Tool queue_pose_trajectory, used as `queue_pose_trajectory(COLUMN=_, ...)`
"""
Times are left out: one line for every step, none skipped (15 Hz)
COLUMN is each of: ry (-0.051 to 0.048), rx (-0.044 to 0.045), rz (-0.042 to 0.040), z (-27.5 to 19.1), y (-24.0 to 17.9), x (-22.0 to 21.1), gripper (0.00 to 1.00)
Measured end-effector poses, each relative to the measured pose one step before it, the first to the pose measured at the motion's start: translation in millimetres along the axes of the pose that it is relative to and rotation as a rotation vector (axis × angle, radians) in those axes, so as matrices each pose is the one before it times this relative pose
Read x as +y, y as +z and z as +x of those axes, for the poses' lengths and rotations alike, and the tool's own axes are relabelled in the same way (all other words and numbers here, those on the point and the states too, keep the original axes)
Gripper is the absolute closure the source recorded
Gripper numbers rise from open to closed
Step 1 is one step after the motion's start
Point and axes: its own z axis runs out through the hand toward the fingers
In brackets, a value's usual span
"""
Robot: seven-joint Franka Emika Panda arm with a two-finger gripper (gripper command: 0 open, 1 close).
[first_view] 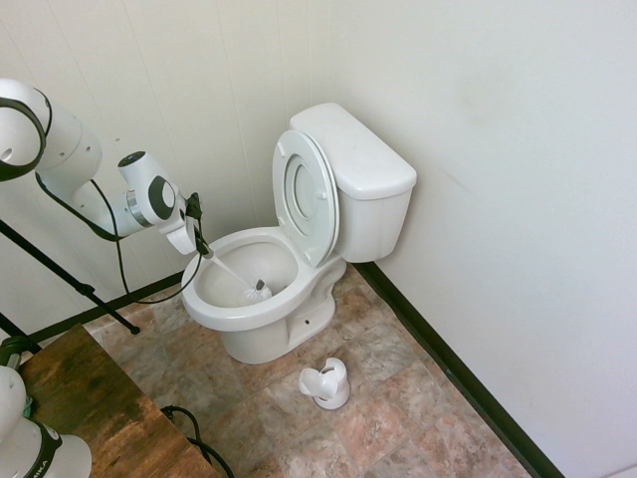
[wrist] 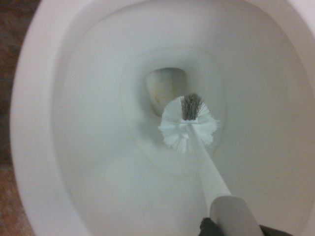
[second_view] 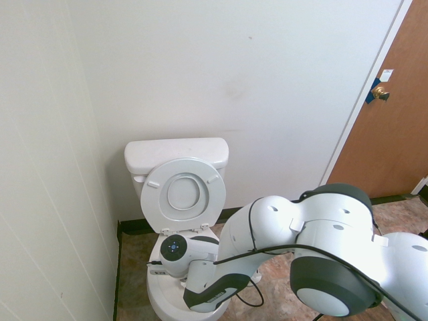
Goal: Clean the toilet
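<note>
The white toilet (first_view: 343, 204) stands in the corner with seat and lid raised against the tank. My gripper (first_view: 202, 245) hangs over the front left rim of the bowl, shut on the handle of a white toilet brush (first_view: 258, 292). The thin handle slants down into the bowl, and the bristle head sits low inside it. In the wrist view the brush head (wrist: 188, 124) lies near the drain opening at the bottom of the toilet bowl (wrist: 93, 142). In the second exterior view the arm covers most of the toilet (second_view: 177, 157) bowl and hides the gripper.
A small white brush holder (first_view: 326, 383) stands empty on the tiled floor in front of the toilet. A wooden surface (first_view: 90, 398) sits at the lower left. Walls close in behind and to the right. A brown door (second_view: 391, 120) is at the far right.
</note>
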Motion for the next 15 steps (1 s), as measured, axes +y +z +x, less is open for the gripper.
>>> queue_pose_trajectory(ry=-0.00059, rx=-0.00375, rz=-0.00422, z=5.50, y=-2.37, x=8.15, gripper=1.00)
queue_pose_trajectory(ry=0.00070, rx=-0.00133, rz=-0.00088, z=7.49, y=-1.59, x=7.06, gripper=1.00)
queue_pose_trajectory(ry=0.00683, rx=0.00076, rz=0.00094, z=10.05, y=-0.52, x=4.71, gripper=1.00)
queue_pose_trajectory(ry=0.00812, rx=0.00121, rz=0.00377, z=11.87, y=0.91, x=1.20, gripper=1.00)
queue_pose_trajectory(ry=0.00856, rx=0.00060, rz=0.00945, z=13.35, y=1.62, x=-2.70, gripper=1.00)
queue_pose_trajectory(ry=0.01081, rx=0.00024, rz=0.01397, z=14.60, y=1.80, x=-4.91, gripper=1.00)
queue_pose_trajectory(ry=0.01543, rx=0.00001, rz=0.01072, z=14.52, y=1.53, x=-6.48, gripper=1.00)
queue_pose_trajectory(ry=0.01276, rx=-0.00107, rz=0.00974, z=12.16, y=0.92, x=-9.03, gripper=1.00)
queue_pose_trajectory(ry=0.01248, rx=0.00066, rz=0.01073, z=9.36, y=1.59, x=-11.42, gripper=1.00)
queue_pose_trajectory(ry=0.01026, rx=-0.00067, rz=0.01269, z=4.55, y=2.34, x=-12.25, gripper=1.00)
queue_pose_trajectory(ry=0.00628, rx=0.00148, rz=0.01022, z=-0.14, y=4.15, x=-12.37, gripper=1.00)
queue_pose_trajectory(ry=0.00247, rx=0.00562, rz=0.00592, z=-2.93, y=6.12, x=-9.96, gripper=1.00)
queue_pose_trajectory(ry=0.00000, rx=0.00604, rz=0.00273, z=-5.22, y=6.90, x=-7.85, gripper=1.00)
queue_pose_trajectory(ry=-0.00401, rx=0.00493, rz=0.00421, z=-6.73, y=5.07, x=-6.93, gripper=1.00)
queue_pose_trajectory(ry=-0.00488, rx=0.00363, rz=0.00408, z=-7.98, y=3.61, x=-6.36, gripper=1.00)
